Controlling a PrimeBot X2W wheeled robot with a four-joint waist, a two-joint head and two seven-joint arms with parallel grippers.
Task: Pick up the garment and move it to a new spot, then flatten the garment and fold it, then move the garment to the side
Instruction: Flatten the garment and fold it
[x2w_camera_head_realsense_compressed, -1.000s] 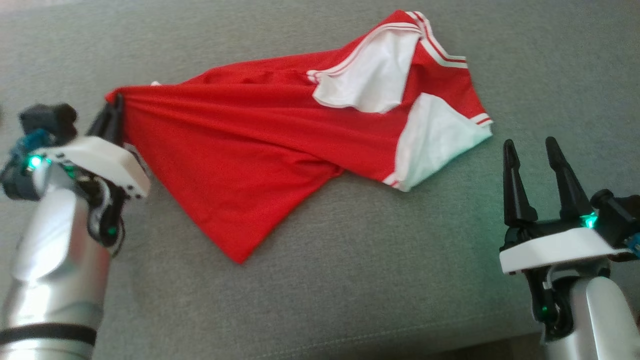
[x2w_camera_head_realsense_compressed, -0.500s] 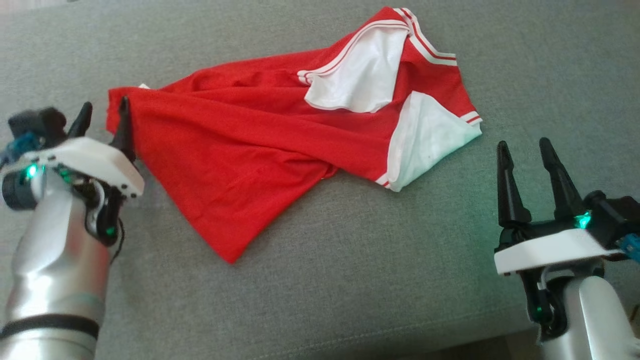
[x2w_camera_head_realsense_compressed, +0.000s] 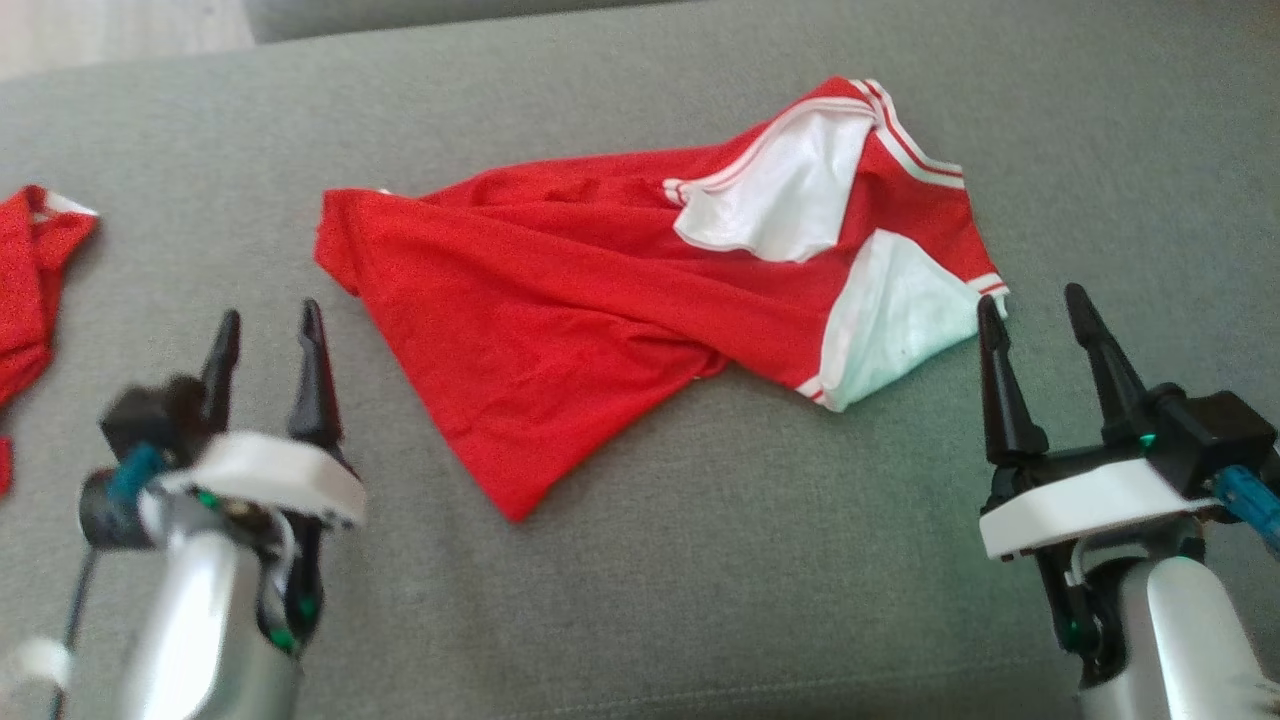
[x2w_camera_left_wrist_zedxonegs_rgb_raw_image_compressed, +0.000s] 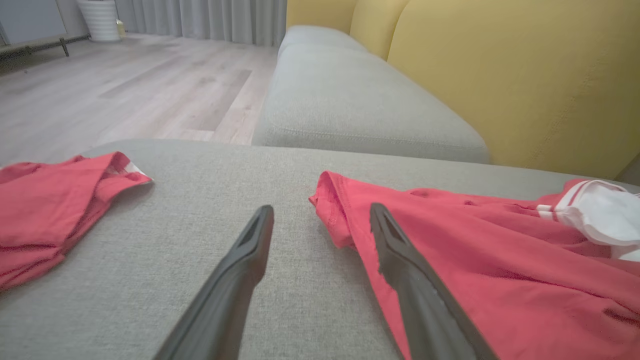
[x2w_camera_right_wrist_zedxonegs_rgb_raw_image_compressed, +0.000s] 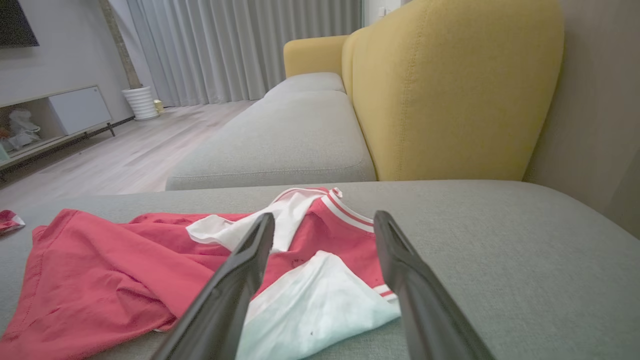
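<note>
The garment (x2w_camera_head_realsense_compressed: 560, 290) is a red shirt with white sleeves and striped trim, lying crumpled across the grey seat cushion (x2w_camera_head_realsense_compressed: 700, 560). It also lies ahead in the left wrist view (x2w_camera_left_wrist_zedxonegs_rgb_raw_image_compressed: 475, 270) and the right wrist view (x2w_camera_right_wrist_zedxonegs_rgb_raw_image_compressed: 125, 280). My left gripper (x2w_camera_head_realsense_compressed: 268, 330) stands open at the lower left, apart from the garment's left corner, nothing between its fingers. My right gripper (x2w_camera_head_realsense_compressed: 1035, 308) stands open at the lower right, just beside the white sleeve (x2w_camera_head_realsense_compressed: 900, 310). In the right wrist view the sleeve (x2w_camera_right_wrist_zedxonegs_rgb_raw_image_compressed: 315, 305) lies between and beyond the fingers.
A second red garment (x2w_camera_head_realsense_compressed: 25, 290) lies at the cushion's far left, also in the left wrist view (x2w_camera_left_wrist_zedxonegs_rgb_raw_image_compressed: 45, 200). A yellow sofa back (x2w_camera_right_wrist_zedxonegs_rgb_raw_image_compressed: 450, 95) rises behind the cushion. Another grey cushion (x2w_camera_left_wrist_zedxonegs_rgb_raw_image_compressed: 350, 115) and wooden floor (x2w_camera_left_wrist_zedxonegs_rgb_raw_image_compressed: 125, 90) lie beyond.
My left gripper has opened and let go of the garment's left corner, then pulled back toward me. The garment stayed crumpled. The head camera has shifted, bringing the second red garment into view.
</note>
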